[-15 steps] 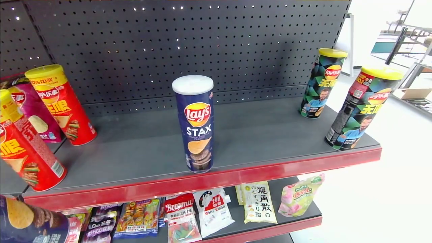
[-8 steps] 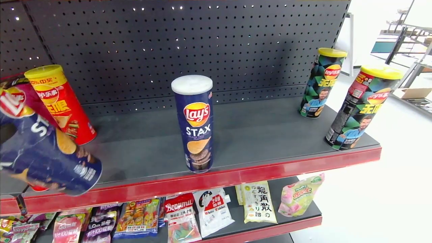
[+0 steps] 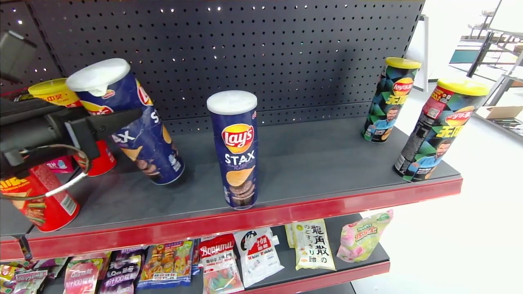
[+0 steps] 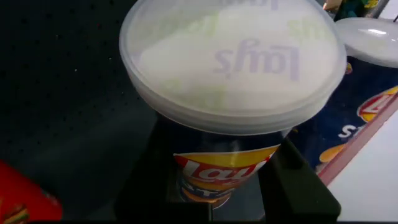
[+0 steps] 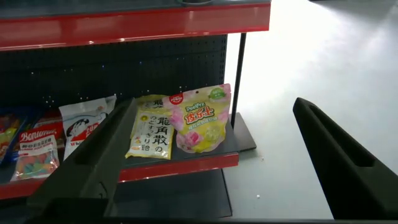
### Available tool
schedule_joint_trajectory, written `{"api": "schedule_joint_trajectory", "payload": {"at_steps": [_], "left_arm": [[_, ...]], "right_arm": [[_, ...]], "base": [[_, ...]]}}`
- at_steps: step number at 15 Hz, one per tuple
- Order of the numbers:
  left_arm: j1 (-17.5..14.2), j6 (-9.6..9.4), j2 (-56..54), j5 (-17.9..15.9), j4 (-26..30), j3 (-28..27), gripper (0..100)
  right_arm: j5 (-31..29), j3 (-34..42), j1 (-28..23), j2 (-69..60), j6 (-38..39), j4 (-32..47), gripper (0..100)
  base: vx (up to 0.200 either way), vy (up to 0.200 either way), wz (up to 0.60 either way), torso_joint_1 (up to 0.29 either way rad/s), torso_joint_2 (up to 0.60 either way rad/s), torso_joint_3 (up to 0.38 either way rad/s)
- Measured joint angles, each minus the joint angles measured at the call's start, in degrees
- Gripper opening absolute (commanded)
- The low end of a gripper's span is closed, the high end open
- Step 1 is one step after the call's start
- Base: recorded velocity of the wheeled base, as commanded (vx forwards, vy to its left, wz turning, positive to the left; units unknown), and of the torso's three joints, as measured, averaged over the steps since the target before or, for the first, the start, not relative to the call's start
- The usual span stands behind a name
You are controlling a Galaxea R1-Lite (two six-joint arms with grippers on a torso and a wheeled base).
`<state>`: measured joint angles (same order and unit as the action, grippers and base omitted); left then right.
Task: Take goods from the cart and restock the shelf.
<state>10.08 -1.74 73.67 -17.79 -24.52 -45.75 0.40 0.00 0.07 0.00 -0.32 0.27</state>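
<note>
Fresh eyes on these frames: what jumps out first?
A blue chip can, tilted, is clamped in the left gripper at the left part of the top shelf, its white lid leaning toward the red cans. Next comes its twin, upright at the shelf's front edge, centre, and two yellow-lidded cans at the right end.

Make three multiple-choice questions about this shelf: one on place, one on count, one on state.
1. Where is the held can from the standing blue can? A. robot's left B. robot's right C. lower shelf
2. How many yellow-lidded cans stand at the shelf's right end? A. one B. two C. four
3. The held can is: A. upright B. tilted C. lying flat
Key: 1 A, the head view shows it leftward; 2 B, two stand there; 3 B, it leans leftward.
</note>
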Motion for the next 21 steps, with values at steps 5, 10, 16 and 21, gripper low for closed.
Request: {"api": "schedule_joint_trajectory", "payload": {"at_steps": [5,10,16,21], "left_arm": [[4.17,1.12,17.29,1.72,-2.61,-18.71,0],[9.37,2.17,31.57,1.89,-0.11,-32.37,0],[10.29,0.0,37.57,1.8,0.18,-35.72,0],[10.23,-0.35,36.84,1.62,4.38,-36.58,0]], "right_arm": [[0.0,0.0,0.0,0.0,0.0,0.0,100],[0.0,0.0,0.0,0.0,0.0,-0.02,100],[0.0,0.0,0.0,0.0,-0.01,-0.02,100],[0.0,0.0,-0.02,0.0,-0.01,-0.02,100]], "base": [[0.0,0.0,0.0,0.0,0.0,0.0],[0.0,0.0,0.0,0.0,0.0,0.0],[0.0,0.0,0.0,0.0,0.0,0.0],[0.0,0.0,0.0,0.0,0.0,0.0]]}}
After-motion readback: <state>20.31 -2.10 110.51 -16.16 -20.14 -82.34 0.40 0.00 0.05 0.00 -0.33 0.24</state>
